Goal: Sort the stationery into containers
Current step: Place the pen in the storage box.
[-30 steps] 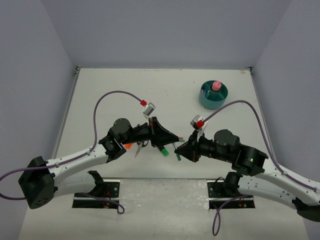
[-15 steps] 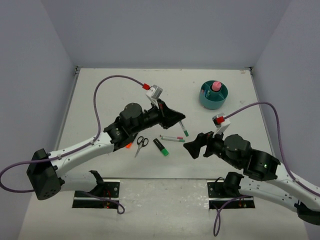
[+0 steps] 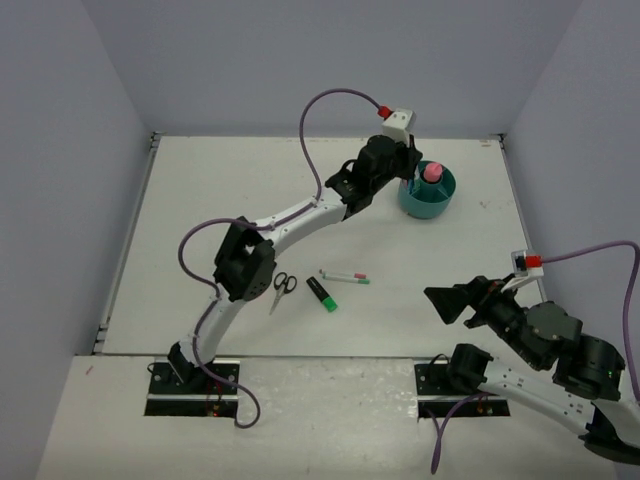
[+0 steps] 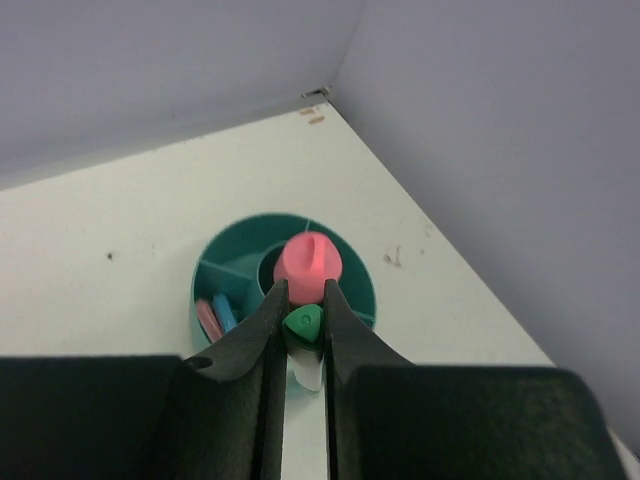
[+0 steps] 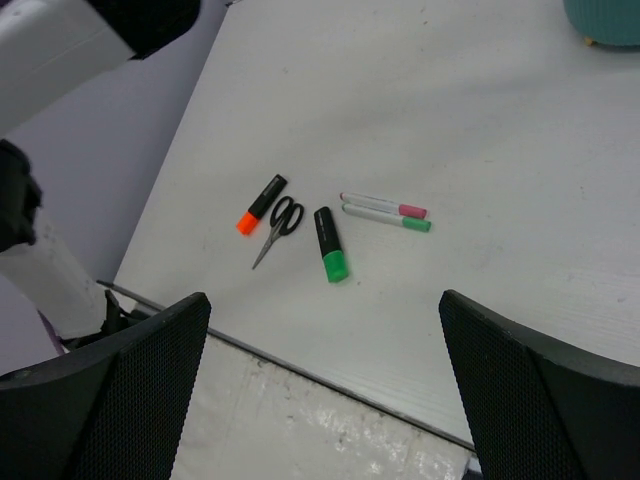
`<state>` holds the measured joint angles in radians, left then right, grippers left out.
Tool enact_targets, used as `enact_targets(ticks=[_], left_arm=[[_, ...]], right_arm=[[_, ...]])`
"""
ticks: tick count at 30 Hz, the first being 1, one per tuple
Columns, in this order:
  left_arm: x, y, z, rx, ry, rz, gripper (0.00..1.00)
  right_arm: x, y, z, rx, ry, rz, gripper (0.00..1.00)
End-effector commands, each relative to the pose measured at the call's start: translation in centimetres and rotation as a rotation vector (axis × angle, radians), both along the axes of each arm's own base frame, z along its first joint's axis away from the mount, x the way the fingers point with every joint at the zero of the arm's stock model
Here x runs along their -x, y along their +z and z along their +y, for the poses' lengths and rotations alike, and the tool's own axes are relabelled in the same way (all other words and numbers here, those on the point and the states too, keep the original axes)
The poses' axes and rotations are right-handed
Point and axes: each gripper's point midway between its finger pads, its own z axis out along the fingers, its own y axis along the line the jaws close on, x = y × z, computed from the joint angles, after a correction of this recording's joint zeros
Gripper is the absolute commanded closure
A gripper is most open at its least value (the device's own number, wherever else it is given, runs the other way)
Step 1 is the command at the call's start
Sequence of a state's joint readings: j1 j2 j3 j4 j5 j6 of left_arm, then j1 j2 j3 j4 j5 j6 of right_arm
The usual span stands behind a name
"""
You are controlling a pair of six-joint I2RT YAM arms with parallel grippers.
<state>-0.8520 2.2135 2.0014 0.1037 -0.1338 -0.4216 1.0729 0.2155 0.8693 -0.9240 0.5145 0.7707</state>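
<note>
My left gripper (image 4: 303,312) is shut on a thin pen (image 4: 304,324) with a green cap and white barrel. It holds the pen over the near rim of the round teal organizer (image 4: 356,272) (image 3: 440,206). A pink-capped glue stick (image 4: 308,264) (image 3: 432,172) stands in the organizer's central cup. Pink and blue clips (image 4: 216,317) lie in an outer compartment. My right gripper (image 5: 325,298) (image 3: 438,300) is open and empty, above the table's near right part. An orange highlighter (image 5: 262,203), scissors (image 5: 280,225), a green highlighter (image 5: 331,244) and two pens (image 5: 385,211) lie on the table.
The loose items lie together near the table's middle front (image 3: 320,285). The left arm (image 3: 290,215) stretches diagonally over the table from its base to the organizer. Walls close in the back and both sides; the organizer stands near the back right corner.
My left arm swung from the table's middle to the organizer, carrying the green-capped pen. My right gripper opened and drew back toward the near right.
</note>
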Motion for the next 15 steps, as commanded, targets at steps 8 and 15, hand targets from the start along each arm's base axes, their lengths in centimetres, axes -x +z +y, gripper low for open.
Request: enact_targets(ticks=[8, 15], left_arm=[[-7.7, 3.5, -0.5, 0.103, 0.157, -0.312, 1.00], [-4.8, 4.5, -0.2, 0.181, 0.071, -0.262, 1.00]], right_arm=[[1.9, -0.2, -1.3, -0.070, 0.041, 0.023, 0.01], [1.5, -0.8, -0.8, -0.038, 0.036, 0.033, 0.01]])
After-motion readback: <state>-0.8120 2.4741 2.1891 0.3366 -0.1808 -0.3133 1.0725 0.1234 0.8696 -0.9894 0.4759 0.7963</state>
